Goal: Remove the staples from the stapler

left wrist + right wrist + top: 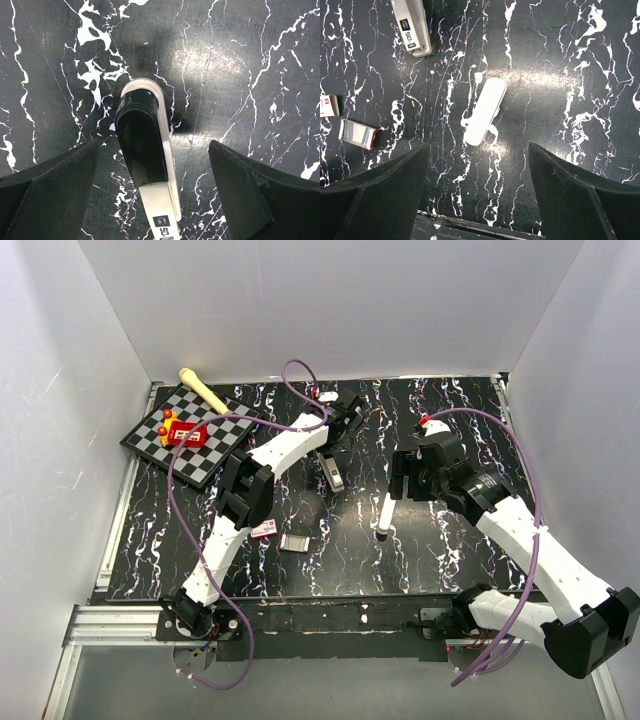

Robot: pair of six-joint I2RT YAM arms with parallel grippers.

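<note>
The stapler (332, 473) lies flat on the black marbled table, a slim body with a glossy black top and a silver base. In the left wrist view the stapler (148, 155) runs lengthwise between my left gripper's fingers. My left gripper (154, 147) is open, hovering over it, with a gap on each side and no contact. From above, the left gripper (340, 433) sits over the stapler's far part. My right gripper (479, 147) is open and empty, to the right of the stapler (411, 27). The staples are hidden.
A white oblong stick (485, 111) lies under the right gripper (410, 483). A small red-and-white box (264, 529) and a flat silvery rectangle (295, 542) lie in front of the left arm. A chessboard (222, 445) with red pieces and a yellow stick (205, 390) sit far left.
</note>
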